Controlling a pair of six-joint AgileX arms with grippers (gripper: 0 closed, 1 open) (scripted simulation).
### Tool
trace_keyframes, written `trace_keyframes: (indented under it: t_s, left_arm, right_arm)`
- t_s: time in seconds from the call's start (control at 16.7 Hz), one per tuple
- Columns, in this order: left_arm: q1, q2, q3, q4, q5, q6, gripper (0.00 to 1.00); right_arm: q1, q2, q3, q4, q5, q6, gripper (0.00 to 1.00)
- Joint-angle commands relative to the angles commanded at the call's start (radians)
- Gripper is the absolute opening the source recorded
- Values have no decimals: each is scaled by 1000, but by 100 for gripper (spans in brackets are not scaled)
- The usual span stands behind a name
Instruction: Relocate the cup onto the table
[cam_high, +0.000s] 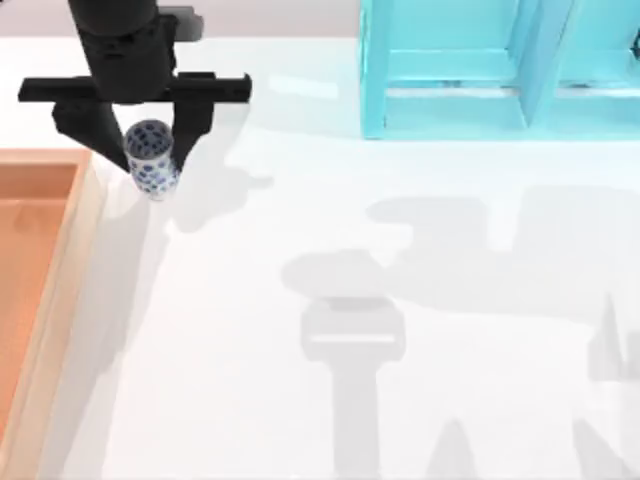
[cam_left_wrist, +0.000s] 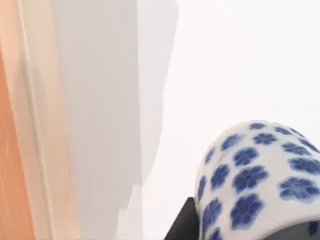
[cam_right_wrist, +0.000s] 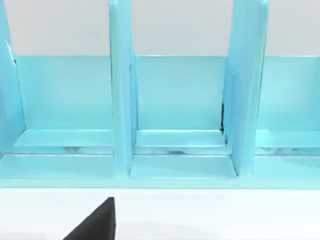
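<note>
The cup (cam_high: 151, 160), white with blue flowers, hangs between the black fingers of my left gripper (cam_high: 148, 150) at the table's far left. It is over the white table (cam_high: 300, 400), just right of the tray's rim, and casts a shadow on the surface. In the left wrist view the cup (cam_left_wrist: 255, 180) is close up, with one black finger (cam_left_wrist: 184, 226) against its side. In the right wrist view, a black fingertip (cam_right_wrist: 95, 224) of my right gripper points towards the shelf.
An orange-brown wooden tray (cam_high: 30, 260) lies along the left edge, its pale rim (cam_left_wrist: 45, 150) beside the cup. A turquoise shelf unit (cam_high: 450, 70) with several open compartments (cam_right_wrist: 180, 100) stands at the back right. Arm shadows fall across the table's middle.
</note>
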Motion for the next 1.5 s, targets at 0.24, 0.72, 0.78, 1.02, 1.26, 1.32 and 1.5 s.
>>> trace_keyframes:
  t_s: [0.24,0.72,0.78,1.02,1.26,1.32,1.5]
  left_arm:
    - [-101,197,293,-75,2,-104,0]
    - [-157,303,425,-112,2,-163,0]
    - [-153,303,422,-110,3,-161,0]
    - [-153,289,352,-46,2,-159,0]
    - [-154,265,186,90,1,-159,0]
    - [-154,261,145,125,2,-159,0]
    - [-154,254,80,184,2,-160,0]
  right_arm:
    - [0,0,0,0,0,0,100]
    - [0,0,0,0,0,0,100]
    - [0,0,0,0,0,0,100]
    - [0,0,0,0,0,0,100]
    - [0,0,0,0,0,0,100]
    - [0,0,0,0,0,0,100]
    - [0,0,0,0,0,0,100]
